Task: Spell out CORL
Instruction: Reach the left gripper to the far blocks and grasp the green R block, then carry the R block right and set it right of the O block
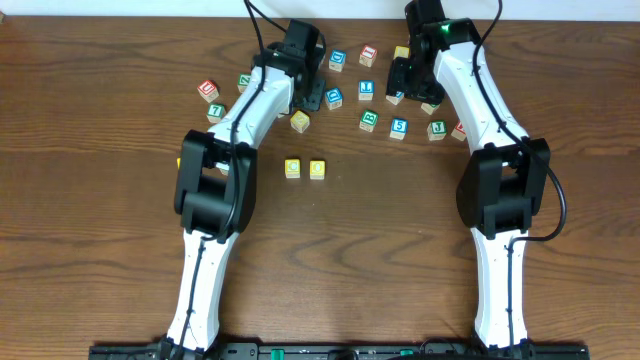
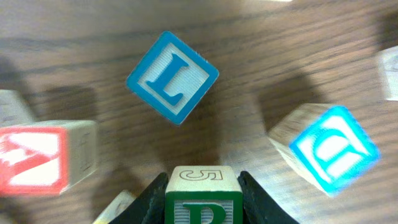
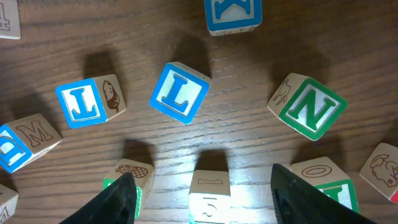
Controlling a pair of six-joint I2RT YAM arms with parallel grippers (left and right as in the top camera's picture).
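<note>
Two yellow-topped cubes already paired, well behind the grippers. Left gripper clamps the R cube, L cube just ahead, unplaced; right gripper wide, empty

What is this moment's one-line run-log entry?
left pincer: shut on green R wooden cube | right pincer: open, blue I wooden cube ahead | two yellow wooden cubes: side by side

The overhead camera looks down at a slant on the table from afar; both wrist cameras sit close above its scattered blocks, angled downward.
</note>
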